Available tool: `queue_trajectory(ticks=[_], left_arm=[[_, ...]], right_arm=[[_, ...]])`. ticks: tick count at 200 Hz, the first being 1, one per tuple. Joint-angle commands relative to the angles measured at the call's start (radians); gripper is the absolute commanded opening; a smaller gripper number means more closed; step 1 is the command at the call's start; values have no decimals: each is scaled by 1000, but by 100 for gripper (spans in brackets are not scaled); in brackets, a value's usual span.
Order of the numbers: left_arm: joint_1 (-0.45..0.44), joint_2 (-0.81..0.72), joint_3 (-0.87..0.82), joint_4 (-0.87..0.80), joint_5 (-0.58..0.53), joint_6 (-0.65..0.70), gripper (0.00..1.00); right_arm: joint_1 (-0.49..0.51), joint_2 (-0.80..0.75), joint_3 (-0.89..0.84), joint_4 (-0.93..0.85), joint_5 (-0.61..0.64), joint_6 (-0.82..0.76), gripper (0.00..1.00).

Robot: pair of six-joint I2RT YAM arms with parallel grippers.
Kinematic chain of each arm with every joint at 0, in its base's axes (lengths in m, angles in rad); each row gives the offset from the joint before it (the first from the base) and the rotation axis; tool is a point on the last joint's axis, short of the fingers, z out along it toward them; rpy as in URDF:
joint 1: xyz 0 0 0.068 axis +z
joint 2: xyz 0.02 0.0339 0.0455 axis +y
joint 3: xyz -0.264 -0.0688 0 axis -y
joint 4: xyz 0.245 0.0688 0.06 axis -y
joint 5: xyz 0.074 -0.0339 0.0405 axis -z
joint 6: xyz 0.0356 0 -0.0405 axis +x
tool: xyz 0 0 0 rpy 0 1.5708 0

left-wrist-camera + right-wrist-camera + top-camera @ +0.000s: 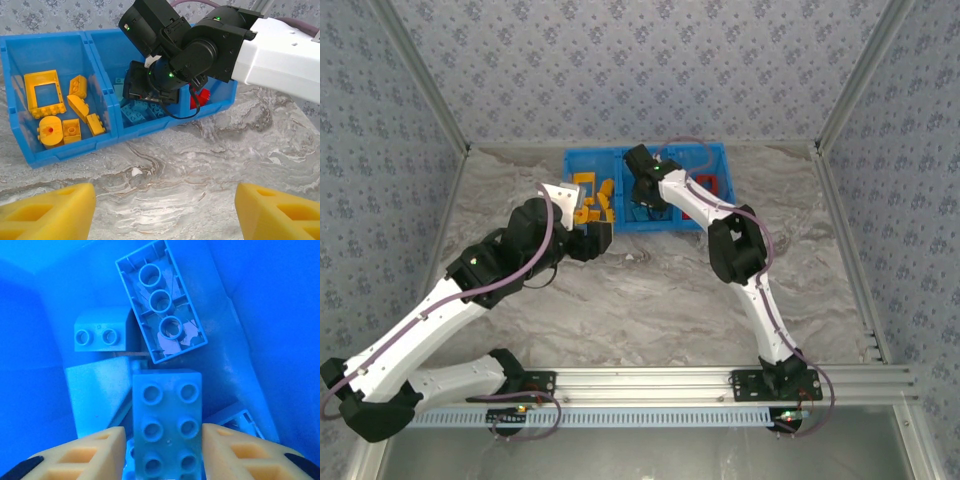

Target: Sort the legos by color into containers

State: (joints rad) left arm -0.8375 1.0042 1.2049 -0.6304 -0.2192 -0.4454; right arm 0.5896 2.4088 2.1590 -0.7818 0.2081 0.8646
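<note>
Right wrist: right end effector (162,434) flanks blue lego (167,405) inside blue container (282,315).

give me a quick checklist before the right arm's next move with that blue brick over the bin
1. The right gripper is down inside the middle compartment of the bright blue plastic bin: ok.
2. The studded blue plastic brick between its fingers is released: ok.
3. The loose bricks below are blue too: ok.
4. The yellow plastic bricks sit in the left compartment and a red brick in the right: ok.
5. The left gripper is open and empty over the marbled table: ok.
6. The arms are apart: ok.
</note>
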Motion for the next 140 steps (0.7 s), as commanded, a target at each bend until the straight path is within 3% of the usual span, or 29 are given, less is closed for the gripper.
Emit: queue_trajectory(ticks=[1,31,51,79,109,140], left_arm=[[5,-8,-16,15,16,-13,74],[5,-10,-18,9,14,-13,74],[6,-13,-16,-1,3,-15,74],[6,-22,-10,-25,-15,-20,74],[6,-34,-10,-70,-29,-31,74],[29,-52,-27,-120,-14,-62,74]], right_arm=[[7,-38,30,-30,7,1,48],[22,-95,29,-41,52,-6,50],[33,-138,15,-47,92,-5,44],[53,-250,-67,-5,135,-17,43],[80,-452,-242,67,218,-80,44],[128,-767,-560,169,304,-178,47]])
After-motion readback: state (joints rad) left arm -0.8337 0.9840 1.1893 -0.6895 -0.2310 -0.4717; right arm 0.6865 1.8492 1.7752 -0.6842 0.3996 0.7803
